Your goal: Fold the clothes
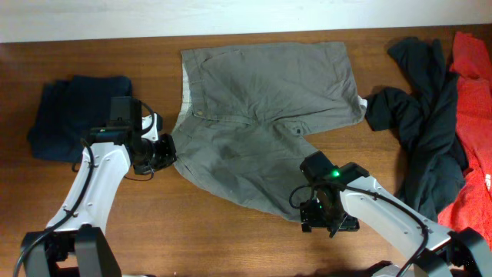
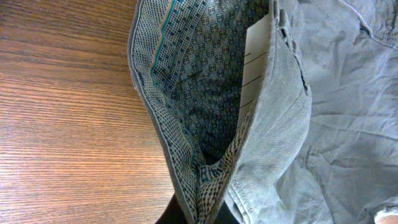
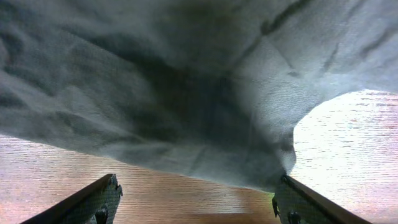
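Grey-khaki trousers [image 1: 261,115] lie spread across the middle of the wooden surface [image 1: 231,246], waistband [image 2: 155,124] to the left. The left arm reaches in low from the left side, and the left claw [image 1: 163,151] is clamped on that waistband, its patterned lining showing. The right arm bends in from the lower right. The right claw [image 3: 198,186] gapes wide, fingers [image 3: 93,202] well apart with the hem lying just beyond them, gripping nothing. Navy piece [image 1: 73,115] far left; black piece [image 1: 419,131] and red piece [image 1: 473,154] heaped at right.
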{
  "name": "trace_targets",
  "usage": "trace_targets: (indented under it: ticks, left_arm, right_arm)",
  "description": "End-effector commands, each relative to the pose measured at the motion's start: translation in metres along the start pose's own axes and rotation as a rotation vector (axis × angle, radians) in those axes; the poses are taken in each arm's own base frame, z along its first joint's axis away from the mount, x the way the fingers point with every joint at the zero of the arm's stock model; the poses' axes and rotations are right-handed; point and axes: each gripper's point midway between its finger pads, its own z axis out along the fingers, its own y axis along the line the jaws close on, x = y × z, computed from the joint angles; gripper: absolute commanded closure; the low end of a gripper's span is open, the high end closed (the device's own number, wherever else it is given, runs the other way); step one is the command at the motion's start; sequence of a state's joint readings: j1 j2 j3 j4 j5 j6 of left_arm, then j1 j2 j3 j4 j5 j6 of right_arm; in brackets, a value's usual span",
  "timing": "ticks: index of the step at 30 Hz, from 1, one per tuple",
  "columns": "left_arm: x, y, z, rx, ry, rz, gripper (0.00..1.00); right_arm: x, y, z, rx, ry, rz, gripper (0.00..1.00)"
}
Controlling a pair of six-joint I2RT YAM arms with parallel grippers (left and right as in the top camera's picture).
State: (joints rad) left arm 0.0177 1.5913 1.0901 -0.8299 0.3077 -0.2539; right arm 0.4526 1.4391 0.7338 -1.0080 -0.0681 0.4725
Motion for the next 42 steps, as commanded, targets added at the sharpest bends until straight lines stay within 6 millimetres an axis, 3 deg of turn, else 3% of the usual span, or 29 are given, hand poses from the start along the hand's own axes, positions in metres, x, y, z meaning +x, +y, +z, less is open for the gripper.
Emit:
trace_targets:
  ticks: [1,8,19,22,26,34,36,38,40,42]
  left_arm:
    - [0.0,-0.004,-0.005,0.016,-0.012,0.009,0.97]
    - [0.0,-0.004,-0.005,0.015,-0.012,0.008,0.96]
    - [0.002,-0.004,-0.005,0.013,-0.002,0.006,0.96]
    - [0.002,-0.004,-0.005,0.013,-0.002,0.005,0.96]
    - [0.002,-0.004,-0.005,0.012,-0.002,0.005,0.95]
    - [0.002,-0.004,-0.005,0.012,-0.001,0.005,0.94]
    - [0.002,-0.004,-0.005,0.012,-0.002,0.005,0.94]
    - [0.002,-0.004,-0.005,0.012,-0.002,0.005,0.94]
    - [0.002,-0.004,-0.005,0.012,-0.002,0.005,0.93]
    - [0.002,-0.004,-0.005,0.012,-0.002,0.006,0.93]
  right_arm:
    - [0.002,0.004,0.001,-0.026,0.014,0.002,0.15]
    - [0.0,-0.001,0.002,0.006,0.006,0.369,0.14]
    - [-0.001,-0.004,0.004,0.018,-0.011,0.616,0.14]
    - [-0.003,0.0,0.006,-0.007,-0.009,0.693,0.2]
    - [-0.009,0.005,0.007,-0.04,-0.022,0.804,0.01]
    - [-0.013,0.006,0.032,-0.093,-0.06,0.896,0.0]
    - [-0.015,0.005,0.035,-0.098,-0.07,0.895,0.09]
    - [-0.016,0.004,0.035,-0.096,-0.08,0.895,0.31]
    - [-0.018,0.001,0.035,-0.086,-0.096,0.896,0.63]
    - [-0.019,-0.003,0.035,-0.067,-0.117,0.889,0.8]
